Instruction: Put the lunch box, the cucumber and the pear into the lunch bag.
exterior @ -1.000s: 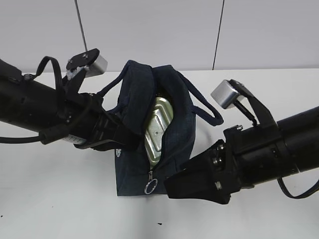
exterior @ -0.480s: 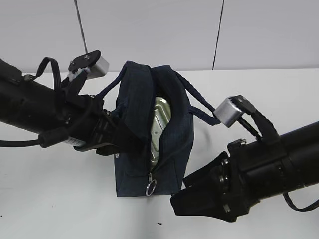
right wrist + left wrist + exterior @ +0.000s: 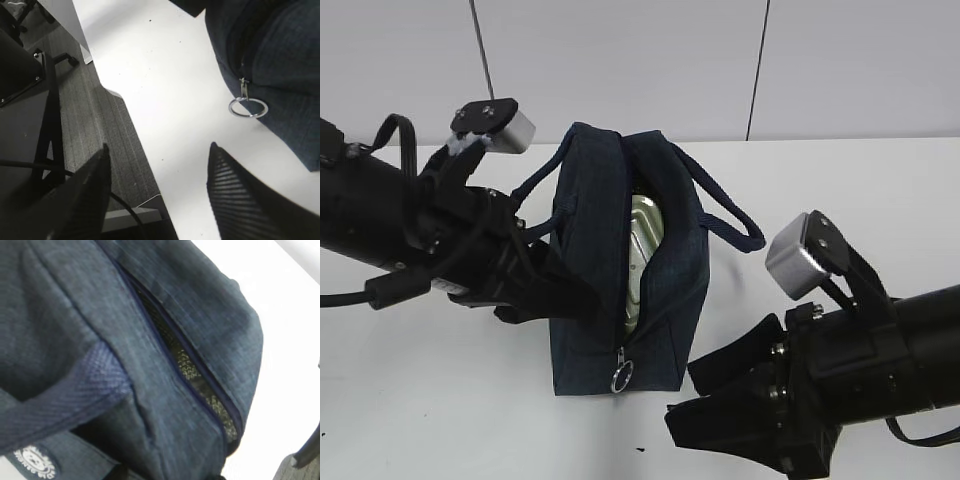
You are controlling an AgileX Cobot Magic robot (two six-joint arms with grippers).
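Fingers of the right end effector [image 3: 159, 147] spread wide with nothing between them, seen from the wrist hanging over the near edge of the surface [image 3: 840, 190], close to the lunch bag [image 3: 590, 220] but clear of it. Found the left end effector [image 3: 565, 295] low against the bag's left wall. Had it about half open but could not tell whether it gripped cloth: dark on dark in the exterior view, and no finger visible from its own wrist, only navy fabric.

Saw the bag upright mid-surface between the two arms, its top zipper parted, with the ring pull [image 3: 248, 107] dangling at the near end. Noted something silvery and embossed [image 3: 642, 250] within the opening; lining or contents, could not say.

Judged the bag soft and light, likely to sag, and its mouth likely to fall shut unless spread. Judged the fabric lip beside the zipper the best hold for that, and a handle for lifting. Reckoned the ring small and slick for broad fingers.

Counted one bag, two loop handles (left handle [image 3: 535, 185], right handle [image 3: 730, 215]) and one ring pull. Counted no lunch box, cucumber or pear on the visible surface; could not tell whether any already lay inside.
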